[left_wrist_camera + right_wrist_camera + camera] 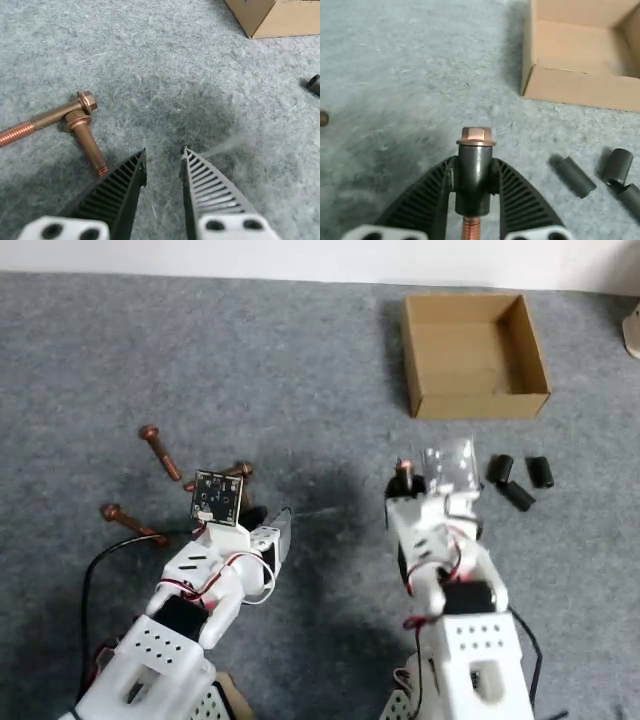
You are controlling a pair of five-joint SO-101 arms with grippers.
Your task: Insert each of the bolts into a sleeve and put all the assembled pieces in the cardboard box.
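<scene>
**A:** How did the table look?

**B:** Grey mat [300,360] all over, and the cardboard box [480,405] sat at the far right, open on top. I could see nothing in it, so no finished piece had gone home yet.

**A:** And the arms?

**B:** The right gripper [473,162] was pinching a sleeve [472,175] with a bolt [476,136] run through it, head at one end, thread out the other. It hung over the mat, short of the box. One piece looked assembled, I'd say, just not delivered.

**A:** The other one?

**B:** The left gripper [164,152] was empty, fingers a little apart, low over the mat. A pair of bolts [85,135] lay just beside it, heads touching.

**A:** So what was left?

**B:** Plenty! Farther left there were two more bolts [160,452], lying apart from each other. Three spare sleeves [517,495] sat in a cluster just right of the right gripper, near the box's front wall. By my reckoning every one of those needed mating and boxing. Early going.
</scene>
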